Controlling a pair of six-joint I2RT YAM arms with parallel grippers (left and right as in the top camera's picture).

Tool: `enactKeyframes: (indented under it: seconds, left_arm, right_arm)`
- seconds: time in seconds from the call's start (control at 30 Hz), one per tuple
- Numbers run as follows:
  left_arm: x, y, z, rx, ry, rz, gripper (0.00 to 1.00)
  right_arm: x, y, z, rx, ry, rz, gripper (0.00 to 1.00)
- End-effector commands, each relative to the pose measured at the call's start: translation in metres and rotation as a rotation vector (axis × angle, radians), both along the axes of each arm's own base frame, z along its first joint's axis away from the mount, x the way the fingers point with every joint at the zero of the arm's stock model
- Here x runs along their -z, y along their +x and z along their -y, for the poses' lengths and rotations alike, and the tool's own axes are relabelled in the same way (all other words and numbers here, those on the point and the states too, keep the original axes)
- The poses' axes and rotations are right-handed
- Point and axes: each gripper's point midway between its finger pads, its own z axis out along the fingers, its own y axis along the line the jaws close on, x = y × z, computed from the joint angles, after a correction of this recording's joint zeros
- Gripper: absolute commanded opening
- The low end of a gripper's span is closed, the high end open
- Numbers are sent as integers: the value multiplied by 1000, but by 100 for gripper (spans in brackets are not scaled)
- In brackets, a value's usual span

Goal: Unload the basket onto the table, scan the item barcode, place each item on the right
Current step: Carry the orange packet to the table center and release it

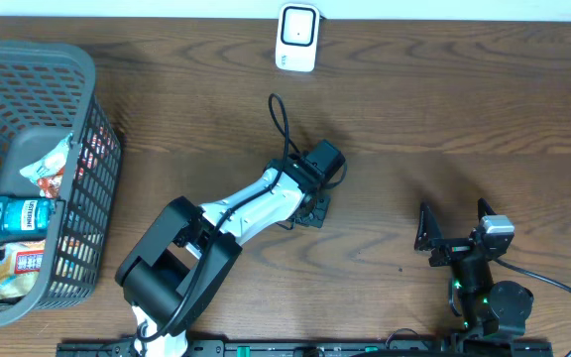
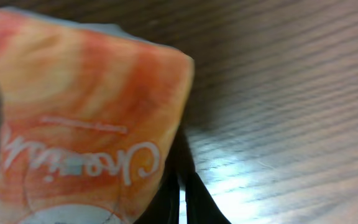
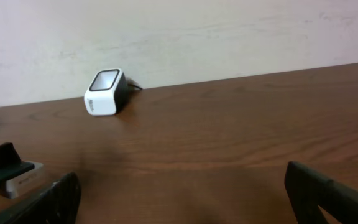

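The left tool (image 2: 180, 198) is shut on nothing, beside an orange snack packet (image 2: 86, 118), with the wooden bench (image 2: 291, 93) behind it. The white barcode scanner (image 1: 296, 38) stands well beyond that tool. The right tool (image 1: 455, 220), off to its right, gapes wide, holding nothing.

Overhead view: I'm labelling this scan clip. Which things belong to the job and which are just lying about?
Job: packet, beside the shut left gripper; scanner.
Lying about: basket with its can and snack bags; right gripper, open and idle.
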Motion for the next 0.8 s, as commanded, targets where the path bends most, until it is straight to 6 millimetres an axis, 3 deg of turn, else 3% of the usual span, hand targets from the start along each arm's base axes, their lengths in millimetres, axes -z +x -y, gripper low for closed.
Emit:
enactKeyframes:
  seconds: [0.0,0.13,0.23,0.37,0.5,0.53,0.57,0.63,0.67,0.77]
  left_arm:
    - [1,7,-21,-47,97,54,8]
    - [-15,28,-61,-82,304,209,8]
    - [-20,30,-78,-85,400,242,8]
    - [-33,29,-87,-82,440,249,8]
    - [-76,33,-83,-99,390,299,9]
    - [-92,35,-81,-106,363,327,23]
    - [-133,41,-80,-132,303,415,65]
    - [-184,50,-86,-190,236,544,96]
    - [-210,53,-92,-228,203,609,100]
    - [-290,61,-126,-387,80,808,98]
  right_arm:
    - [1,0,-2,-7,-11,-2,99]
    - [1,0,-2,-7,-11,-2,99]
    - [1,0,-2,-7,-11,-2,99]
    - [1,0,-2,-7,-11,-2,99]
    - [1,0,-2,-7,-11,-2,99]
    - [1,0,-2,-7,-11,-2,99]
    - [1,0,-2,-7,-11,-2,99]
    - [1,0,-2,-7,-11,-3,99]
    - [1,0,-2,-7,-11,-2,99]
    - [1,0,-2,-7,-11,-2,99]
